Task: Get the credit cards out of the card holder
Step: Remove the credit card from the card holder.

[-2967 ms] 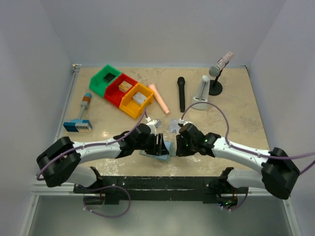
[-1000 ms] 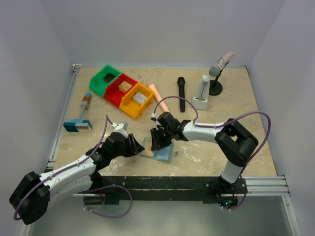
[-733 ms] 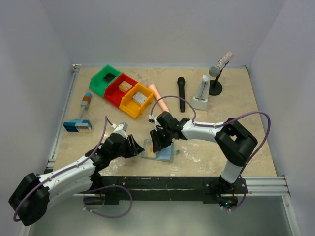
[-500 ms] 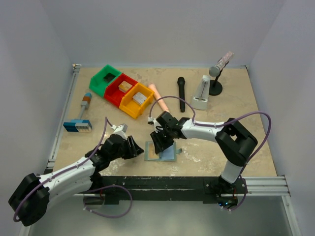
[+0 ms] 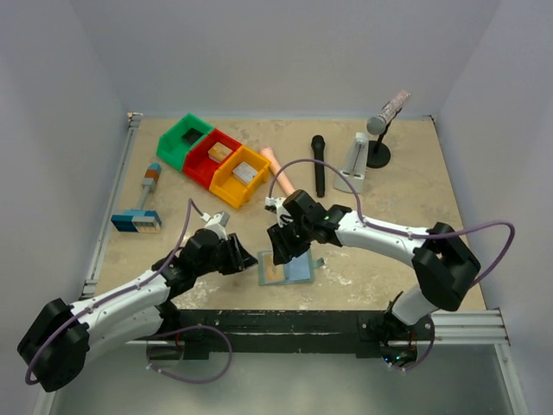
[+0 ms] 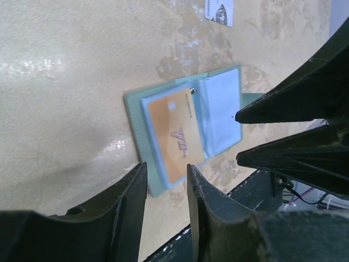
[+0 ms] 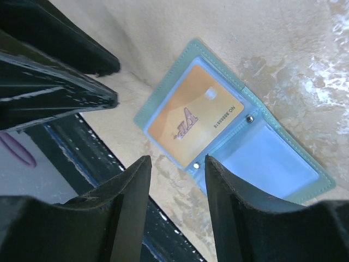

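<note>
The card holder (image 5: 298, 269) lies open and flat near the table's front edge, pale teal with clear pockets (image 6: 133, 123) (image 7: 275, 164). A golden-tan credit card (image 5: 271, 269) (image 6: 173, 135) (image 7: 193, 115) sits in its left pocket; the right pocket looks empty. A small silvery printed card (image 6: 219, 11) (image 5: 318, 262) lies on the table behind the holder. My left gripper (image 5: 248, 258) (image 6: 166, 173) hovers at the holder's left edge, open and holding nothing. My right gripper (image 5: 281, 248) (image 7: 175, 164) hangs over the holder's far side, open and holding nothing.
Green (image 5: 184, 138), red (image 5: 212, 156) and orange (image 5: 240, 175) bins stand at the back left. A peach tube (image 5: 279, 173), black microphone (image 5: 318, 164), white stand (image 5: 352, 160) and grey mic (image 5: 386, 112) sit behind. A striped block (image 5: 136, 221) lies left. A black rail (image 5: 276, 324) borders the front.
The holder has turned square to the front edge and lies flat open. My right gripper has lifted off it and widened, its elbow swinging right. My left gripper has narrowed slightly and edged closer.
</note>
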You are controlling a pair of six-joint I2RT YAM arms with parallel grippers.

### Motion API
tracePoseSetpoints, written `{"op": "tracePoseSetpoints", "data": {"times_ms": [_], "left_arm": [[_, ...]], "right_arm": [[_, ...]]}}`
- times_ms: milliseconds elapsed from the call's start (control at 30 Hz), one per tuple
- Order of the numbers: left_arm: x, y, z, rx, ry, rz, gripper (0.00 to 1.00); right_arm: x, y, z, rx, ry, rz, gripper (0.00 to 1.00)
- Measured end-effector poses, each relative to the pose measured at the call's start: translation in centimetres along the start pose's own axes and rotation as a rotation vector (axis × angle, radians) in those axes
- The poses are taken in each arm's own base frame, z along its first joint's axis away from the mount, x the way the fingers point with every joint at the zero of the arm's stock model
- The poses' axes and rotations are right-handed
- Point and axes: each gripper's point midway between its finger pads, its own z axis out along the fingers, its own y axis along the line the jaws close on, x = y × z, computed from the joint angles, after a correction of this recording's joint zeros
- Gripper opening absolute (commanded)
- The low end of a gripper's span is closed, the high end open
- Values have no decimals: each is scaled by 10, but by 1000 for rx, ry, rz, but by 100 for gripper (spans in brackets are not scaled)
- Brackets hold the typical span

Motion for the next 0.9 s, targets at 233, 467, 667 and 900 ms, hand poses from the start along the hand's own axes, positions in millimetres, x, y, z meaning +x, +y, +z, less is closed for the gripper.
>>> {"op": "tracePoseSetpoints", "data": {"times_ms": [233,467,667,900], "left_arm": [[-3,-22,7,75,27,1,10],[6,-29,21,124,94,2,0],[11,-30,29,146,113,-3,0],[17,-16,35,97,125,-13,0]], "right_arm": [[-18,5,-24,18,-160,76,46],[3,-6,-9,4,-186,259,38],[7,-7,4,-53,-240,365,38],[9,-9,17,-85,-262,442,38]]}}
